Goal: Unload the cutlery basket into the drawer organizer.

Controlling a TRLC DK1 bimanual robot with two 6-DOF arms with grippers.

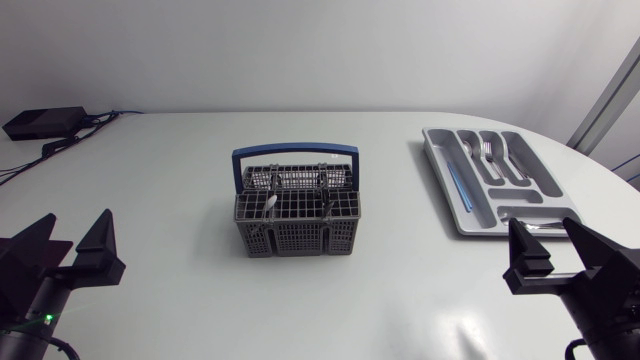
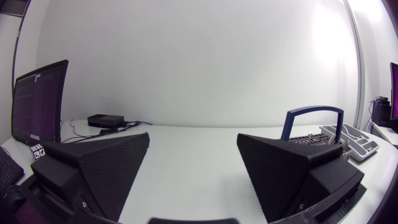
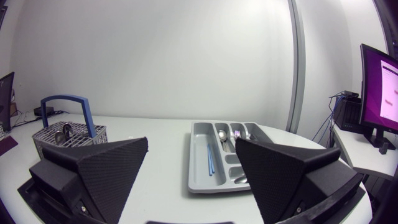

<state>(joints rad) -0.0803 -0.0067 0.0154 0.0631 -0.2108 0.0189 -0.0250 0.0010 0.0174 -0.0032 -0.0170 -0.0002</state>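
The grey cutlery basket [image 1: 296, 210] with a blue handle [image 1: 295, 155] stands at the table's middle, with a few pieces of cutlery upright in it. It also shows ahead of my left gripper, the basket [image 2: 314, 134], and to the left of my right gripper, the basket [image 3: 69, 134]. The grey drawer organizer [image 1: 492, 180] lies at the far right and holds forks, a spoon and a blue item; the organizer [image 3: 225, 155] lies just ahead of my right gripper. My left gripper [image 1: 68, 243] rests open at the near left, my right gripper [image 1: 553, 245] open at the near right, both empty.
A black box [image 1: 44, 122] with cables sits at the table's far left corner. The organizer's near end lies close to my right gripper's fingers.
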